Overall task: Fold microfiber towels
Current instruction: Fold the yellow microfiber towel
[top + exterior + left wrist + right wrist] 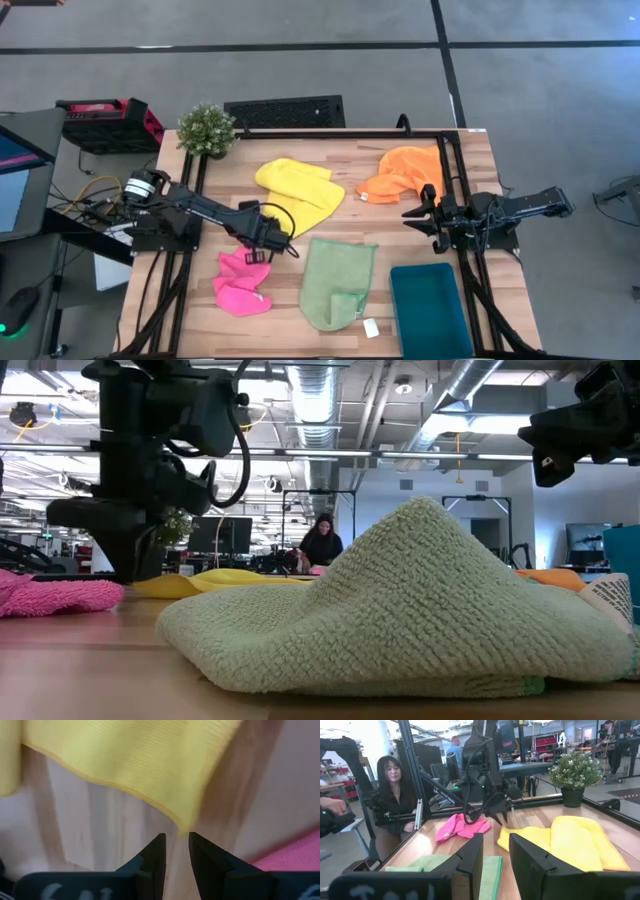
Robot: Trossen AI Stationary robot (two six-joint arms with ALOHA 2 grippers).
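Note:
The yellow towel [297, 190] lies loosely folded at the table's far middle. An orange towel [405, 172] is bunched at the far right, the pink one [243, 283] is crumpled at the near left, and a green towel [337, 282] lies heaped near the front. My left gripper [278, 233] points down just off the yellow towel's near-left corner [184, 826]. Its fingers [159, 851] stand slightly open over bare wood with nothing between them. My right gripper [420, 216] waits level and open by the right frame rail, beside the orange towel.
A dark teal tray [430, 310] sits at the near right. A potted plant [207, 128] stands at the far left corner. Black frame rails [452, 180] run along the table's sides. A person [395, 787] sits beyond the near side.

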